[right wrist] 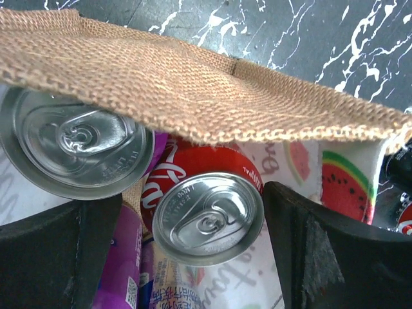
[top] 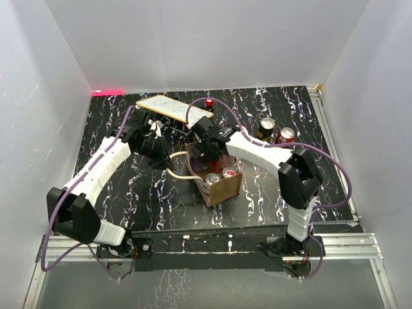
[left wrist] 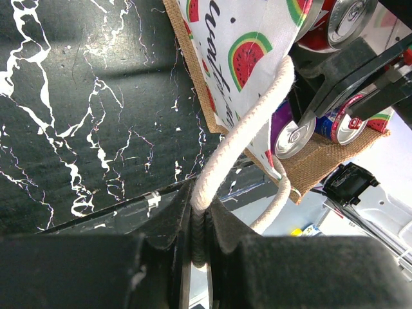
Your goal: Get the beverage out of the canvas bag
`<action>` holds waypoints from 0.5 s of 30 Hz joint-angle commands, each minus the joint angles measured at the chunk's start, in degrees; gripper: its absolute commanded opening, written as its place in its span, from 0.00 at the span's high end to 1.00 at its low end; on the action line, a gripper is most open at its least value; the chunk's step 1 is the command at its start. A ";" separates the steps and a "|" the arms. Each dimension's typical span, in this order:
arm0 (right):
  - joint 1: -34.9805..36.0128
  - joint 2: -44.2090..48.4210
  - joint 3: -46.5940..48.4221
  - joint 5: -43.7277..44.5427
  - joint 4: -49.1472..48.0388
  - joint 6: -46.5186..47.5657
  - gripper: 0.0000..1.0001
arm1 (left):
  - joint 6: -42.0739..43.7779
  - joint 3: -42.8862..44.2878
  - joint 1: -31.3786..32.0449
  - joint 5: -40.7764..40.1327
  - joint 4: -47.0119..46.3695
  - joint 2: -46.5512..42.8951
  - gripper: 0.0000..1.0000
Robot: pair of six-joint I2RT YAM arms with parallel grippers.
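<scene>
At the woven canvas bag, left hand pinches rope handle, right hand gapes.

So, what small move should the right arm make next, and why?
Probably close the right gripper on the red can: its open jaws stand either side of it inside the canvas bag, while the left gripper holds the rope handle.

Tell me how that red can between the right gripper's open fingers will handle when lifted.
The red can looks sealed, so probably full and heavy for its size. Its smooth rigid wall should resist squeezing but might slip. Packed tight in the floppy canvas bag, it may drag against the neighbouring can.
</scene>
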State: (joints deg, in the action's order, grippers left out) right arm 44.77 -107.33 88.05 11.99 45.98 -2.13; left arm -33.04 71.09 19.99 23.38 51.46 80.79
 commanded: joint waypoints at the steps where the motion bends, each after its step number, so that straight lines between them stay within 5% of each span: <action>1: -1.45 -0.56 -0.98 -1.11 -5.94 3.26 0.07 | 0.69 0.09 0.05 0.71 1.46 -1.07 1.00; 10: -1.78 -0.87 -2.97 -3.68 -6.34 2.93 0.16 | 0.79 -0.09 0.02 0.53 1.14 -0.82 1.00; 15: -1.76 -0.25 -1.90 -5.27 -5.20 2.63 0.30 | 0.65 -0.29 -0.01 0.62 0.75 -0.84 1.00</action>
State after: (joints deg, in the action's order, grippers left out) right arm 43.35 -108.16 84.93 8.78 42.81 0.47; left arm -32.82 71.09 19.99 23.38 51.42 80.79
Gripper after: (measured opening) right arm 0.758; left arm 0.075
